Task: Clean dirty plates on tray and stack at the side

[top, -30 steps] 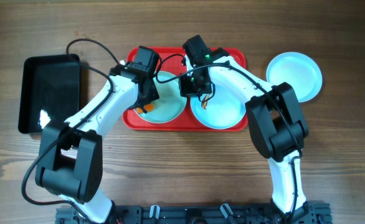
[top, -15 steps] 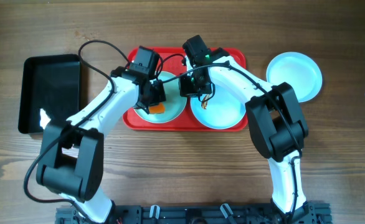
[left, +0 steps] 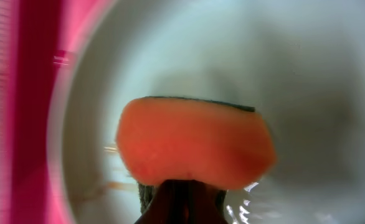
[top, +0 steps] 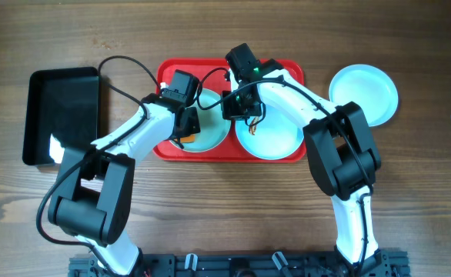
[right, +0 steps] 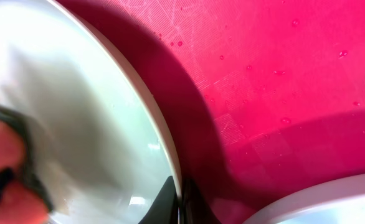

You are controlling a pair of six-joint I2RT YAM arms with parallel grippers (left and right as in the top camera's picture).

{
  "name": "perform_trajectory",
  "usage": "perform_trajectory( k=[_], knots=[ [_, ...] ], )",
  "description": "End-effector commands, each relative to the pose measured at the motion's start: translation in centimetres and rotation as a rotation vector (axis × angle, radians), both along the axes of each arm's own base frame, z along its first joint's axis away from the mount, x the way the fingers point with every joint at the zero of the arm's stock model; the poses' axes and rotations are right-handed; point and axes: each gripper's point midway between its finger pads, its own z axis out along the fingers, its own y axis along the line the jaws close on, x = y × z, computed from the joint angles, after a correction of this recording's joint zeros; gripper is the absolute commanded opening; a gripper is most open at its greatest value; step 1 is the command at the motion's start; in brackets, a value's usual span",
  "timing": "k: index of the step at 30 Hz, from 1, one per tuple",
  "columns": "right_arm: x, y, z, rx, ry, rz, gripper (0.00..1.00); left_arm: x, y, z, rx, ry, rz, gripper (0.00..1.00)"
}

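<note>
Orange sponge [left: 195, 146] clenched in left gripper [top: 187, 127] scrubs plate [top: 214, 137] on tray [top: 287, 71] — right gripper [right: 177, 198] pinches rim; upper-right plate [top: 364, 92] done, two left.

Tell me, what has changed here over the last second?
The left end effector, gripping an orange sponge, swept it toward the middle of the left plate, then back toward its left edge. The right end effector stayed clamped on that plate's rim. The tray, the second tray plate, the plate on the table and the black bin did not move.
</note>
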Motion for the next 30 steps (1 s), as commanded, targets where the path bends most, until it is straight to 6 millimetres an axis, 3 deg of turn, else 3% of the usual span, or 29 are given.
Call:
perform_trajectory(
  k=[1,6,12,15,20,24,27,30],
  knots=[
    [0.4,-1.4,-1.1,-0.072,-0.007,-0.031,0.04,-1.5,6.3,-1.2,0.332,0.017,0.095,0.04],
    [0.5,-1.4,-1.0,-0.071,-0.011,-0.031,0.04,-0.7,8.1,0.3,0.466,-0.054,0.136,0.04],
    [0.6,-1.9,-1.2,-0.104,-0.021,-0.035,0.04,0.9,7.7,2.3,0.498,-0.126,0.139,0.04],
    [0.9,-2.2,-1.2,-0.122,-0.037,-0.040,0.04,1.7,6.9,4.1,0.465,-0.185,0.163,0.04],
    [2.1,-3.3,-0.6,-0.177,-0.099,-0.062,0.04,2.4,6.2,8.8,0.349,-0.321,0.259,0.04],
    [3.7,-4.1,2.9,-0.217,-0.215,-0.059,0.04,2.3,4.5,12.0,0.175,-0.386,0.278,0.04],
    [4.8,-4.8,7.0,-0.228,-0.327,-0.087,0.04,1.7,2.5,12.7,0.029,-0.361,0.239,0.04],
    [6.1,-6.2,11.3,-0.278,-0.464,-0.114,0.04,1.0,0.7,12.1,-0.066,-0.301,0.199,0.04]
  ],
)
